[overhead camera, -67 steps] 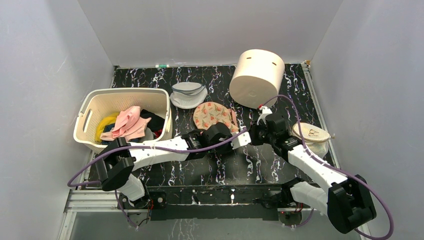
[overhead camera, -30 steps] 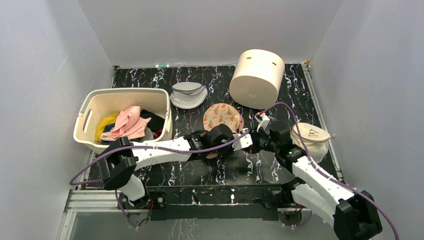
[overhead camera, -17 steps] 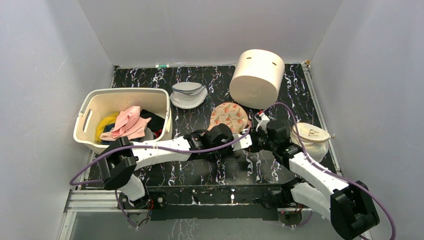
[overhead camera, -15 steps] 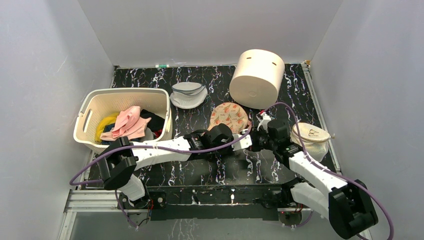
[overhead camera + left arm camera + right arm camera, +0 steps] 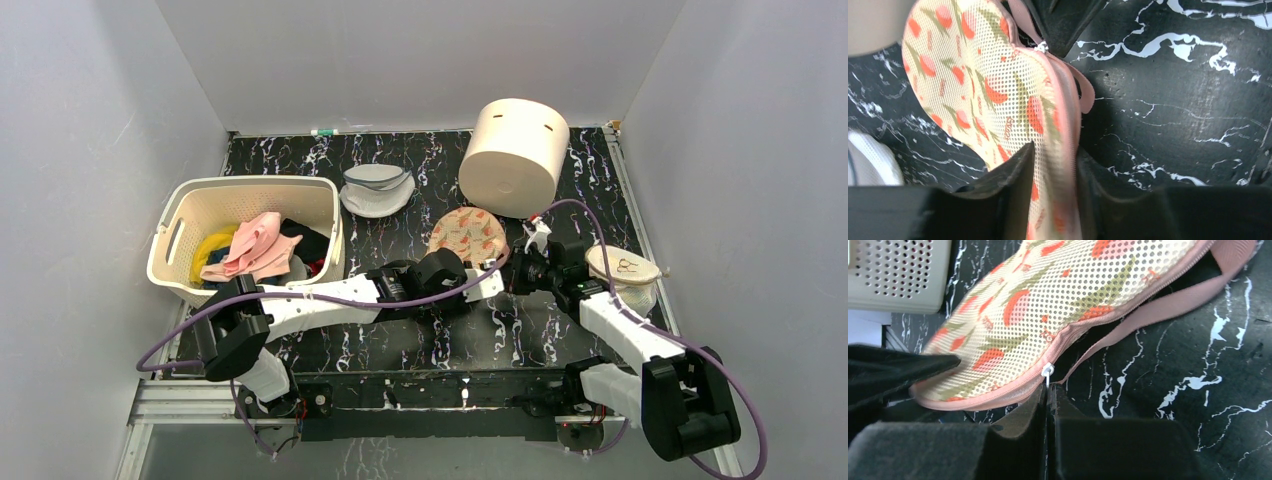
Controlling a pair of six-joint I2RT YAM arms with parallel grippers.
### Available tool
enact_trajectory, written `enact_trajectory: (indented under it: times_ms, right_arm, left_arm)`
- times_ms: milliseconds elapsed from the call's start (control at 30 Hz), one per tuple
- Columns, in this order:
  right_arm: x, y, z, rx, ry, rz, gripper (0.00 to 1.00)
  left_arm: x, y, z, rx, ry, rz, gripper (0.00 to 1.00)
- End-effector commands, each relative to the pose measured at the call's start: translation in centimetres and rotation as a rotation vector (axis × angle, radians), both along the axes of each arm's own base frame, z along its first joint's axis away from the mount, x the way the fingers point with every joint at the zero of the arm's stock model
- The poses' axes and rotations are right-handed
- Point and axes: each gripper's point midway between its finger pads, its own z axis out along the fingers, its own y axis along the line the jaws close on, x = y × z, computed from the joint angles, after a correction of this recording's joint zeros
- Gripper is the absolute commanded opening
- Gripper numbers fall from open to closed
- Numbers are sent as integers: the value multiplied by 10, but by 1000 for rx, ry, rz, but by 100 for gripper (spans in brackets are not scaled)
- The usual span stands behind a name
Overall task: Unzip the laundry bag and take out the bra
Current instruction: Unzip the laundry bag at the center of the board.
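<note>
**Flowered case shifts right, toward the cream drum**

The laundry bag (image 5: 467, 233) now lies tilted nearer the cream drum (image 5: 513, 155) than two seconds ago. It looks light: soft mesh with a firmer rim. The left gripper (image 5: 1054, 152) is partly open around that rim. The right gripper (image 5: 1048, 390) pinches the tiny zipper pull (image 5: 1047, 371), probably the best hold. No bra shows.

Plain pale grey walls (image 5: 420, 60) close in the back and both sides of a black desk (image 5: 440, 165) veined with white like marble, under soft, even light, with a silver metal frame (image 5: 190, 402) along its near edge.
</note>
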Motion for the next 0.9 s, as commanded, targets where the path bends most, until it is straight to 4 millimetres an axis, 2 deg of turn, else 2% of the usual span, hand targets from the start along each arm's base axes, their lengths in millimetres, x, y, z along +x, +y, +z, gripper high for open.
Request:
enact_trajectory:
  times_ms: [0,67,200,400,467,600,733,867]
  right_arm:
    - [3,15,42,83,-133,71,0]
    - [-2,20,47,114,-137,79,0]
    - [-8,30,56,169,-138,85,0]
    - [-19,54,64,180,-138,133,0]
    - [-21,60,65,178,-137,143,0]
    - [-24,65,67,179,-144,152,0]
    - [-25,65,69,180,-148,150,0]
    - [-25,64,71,171,-154,152,0]
  left_arm:
    - [2,2,19,-30,-24,19,42]
    - [-1,0,21,-43,-14,6,53]
    - [-7,-5,22,-69,13,-12,65]
    - [-9,-7,17,-58,24,-12,74]
    - [-7,-5,18,-58,12,-1,74]
    - [-1,-1,16,-43,-12,28,69]
    - [4,3,15,-21,-38,46,49]
    - [5,5,13,-13,-46,48,35]
